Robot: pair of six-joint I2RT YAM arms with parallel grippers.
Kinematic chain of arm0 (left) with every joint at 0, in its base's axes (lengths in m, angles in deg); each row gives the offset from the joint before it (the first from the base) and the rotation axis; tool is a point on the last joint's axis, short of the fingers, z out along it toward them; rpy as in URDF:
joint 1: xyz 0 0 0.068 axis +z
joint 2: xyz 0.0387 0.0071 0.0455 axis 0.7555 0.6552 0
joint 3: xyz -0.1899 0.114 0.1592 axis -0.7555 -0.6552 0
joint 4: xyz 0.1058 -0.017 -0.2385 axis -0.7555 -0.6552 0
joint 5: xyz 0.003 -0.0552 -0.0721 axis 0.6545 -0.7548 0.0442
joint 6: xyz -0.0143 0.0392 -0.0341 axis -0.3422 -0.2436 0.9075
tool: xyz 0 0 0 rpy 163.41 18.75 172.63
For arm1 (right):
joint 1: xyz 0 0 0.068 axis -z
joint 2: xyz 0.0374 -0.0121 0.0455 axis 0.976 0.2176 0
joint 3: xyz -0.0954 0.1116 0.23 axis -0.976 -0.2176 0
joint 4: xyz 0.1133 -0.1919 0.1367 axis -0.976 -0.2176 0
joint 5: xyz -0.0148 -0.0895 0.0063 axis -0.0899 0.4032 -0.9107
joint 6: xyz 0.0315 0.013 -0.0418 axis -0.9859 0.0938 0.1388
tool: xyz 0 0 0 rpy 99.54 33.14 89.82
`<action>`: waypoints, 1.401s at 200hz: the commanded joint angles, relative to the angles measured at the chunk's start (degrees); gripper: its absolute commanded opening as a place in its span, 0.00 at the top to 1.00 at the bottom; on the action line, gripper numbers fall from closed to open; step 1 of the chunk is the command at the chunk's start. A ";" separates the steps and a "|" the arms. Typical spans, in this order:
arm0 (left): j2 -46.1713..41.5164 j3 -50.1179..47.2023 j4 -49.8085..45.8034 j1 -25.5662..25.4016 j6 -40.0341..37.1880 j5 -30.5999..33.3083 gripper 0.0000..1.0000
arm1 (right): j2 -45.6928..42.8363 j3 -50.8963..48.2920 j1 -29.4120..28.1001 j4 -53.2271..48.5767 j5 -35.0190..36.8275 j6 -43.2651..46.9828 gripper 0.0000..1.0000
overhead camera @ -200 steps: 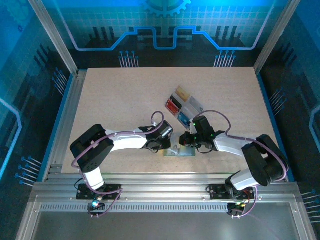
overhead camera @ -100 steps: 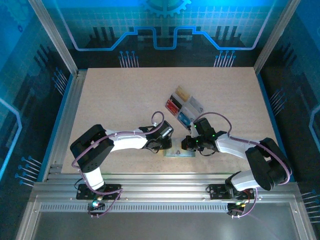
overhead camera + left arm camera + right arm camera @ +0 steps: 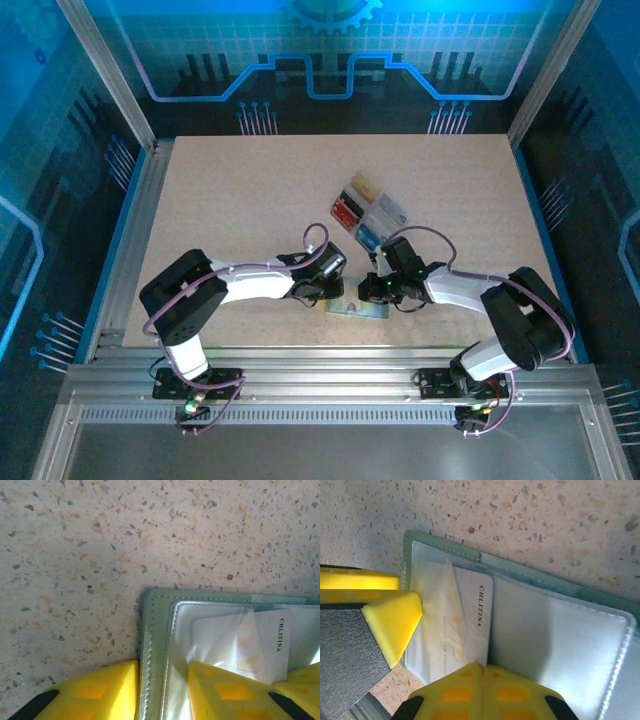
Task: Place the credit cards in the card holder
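The left gripper [image 3: 162, 672] stands over the wallet's [image 3: 155, 630] outer edge with its fingers [image 3: 95, 692] apart. One finger is on the table [image 3: 100, 555] just beside the green border and the other rests on the clear sleeve inside. I would say it is pinning the wallet down rather than pinching it, though I can't be sure from here.

The wallet lies open and flat near the front edge of the table, between the two arms. A pale card [image 3: 470, 625] lies on its left-hand pocket, partly under the clear film. I can't tell how far in it sits.

The right gripper [image 3: 481, 670] has its fingers pressed together, and the tips touch the card's near short edge. Whether they nip that edge or only butt against it, I can't make out. Going by the print, the card's long axis points straight away from those tips, so the card lies directly ahead of the right fingers. To the left fingers it lies off to the side. The right arm is the nearer one and lines up with the card's length, so a push along that line looks like what comes next, with the left arm steadying the wallet.

Further back and a little to the right, well apart from the wallet, the tray [image 3: 368, 215] holds the other cards.
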 commanded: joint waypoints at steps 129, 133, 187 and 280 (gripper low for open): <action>-1.21 -7.86 -4.89 -3.00 4.67 -7.09 0.62 | -2.19 -2.46 -6.79 3.07 6.00 -9.17 0.89; -1.48 -7.92 -5.05 -2.96 4.69 -7.00 0.62 | -2.43 -2.06 -6.79 2.26 6.16 -8.76 0.88; -8.81 -9.82 -5.64 0.03 1.76 -9.28 0.55 | -8.18 1.21 -6.78 -10.52 9.79 -3.70 0.68; -8.80 -8.45 -5.80 0.54 -1.67 -9.80 0.71 | -3.36 9.07 -10.00 -19.65 16.53 0.24 1.00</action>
